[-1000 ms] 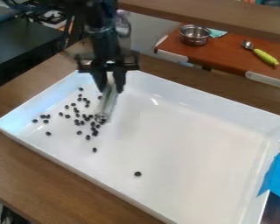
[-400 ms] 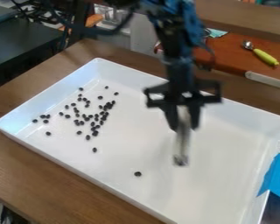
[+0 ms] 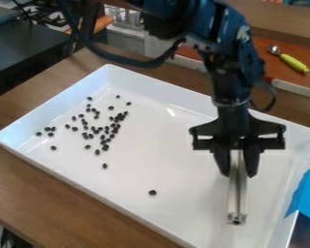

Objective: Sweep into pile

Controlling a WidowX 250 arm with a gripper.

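Gripper (image 3: 237, 173) and silver bar (image 3: 237, 197) have swung away from the tray's ten o'clock side, where they were over the dark pieces (image 3: 105, 147) in the first frame, to its four o'clock side; since the second frame, the pieces have kept their places. The gripper is closed around the bar's upper end, and the bar hangs toward six o'clock; whether its lower tip touches the white tray (image 3: 161, 155) cannot be told. From the gripper, the main scatter lies well apart, toward ten o'clock, and a lone dark piece (image 3: 152, 193) sits between eight and nine. Counted up, that is one loner plus roughly forty in the scatter, some too crowded for an exact number; one bar, one tray. One piece of blue tape (image 3: 304, 196) is at the tray's four o'clock edge, and one green-handled utensil (image 3: 293, 63) lies at two o'clock in the view.
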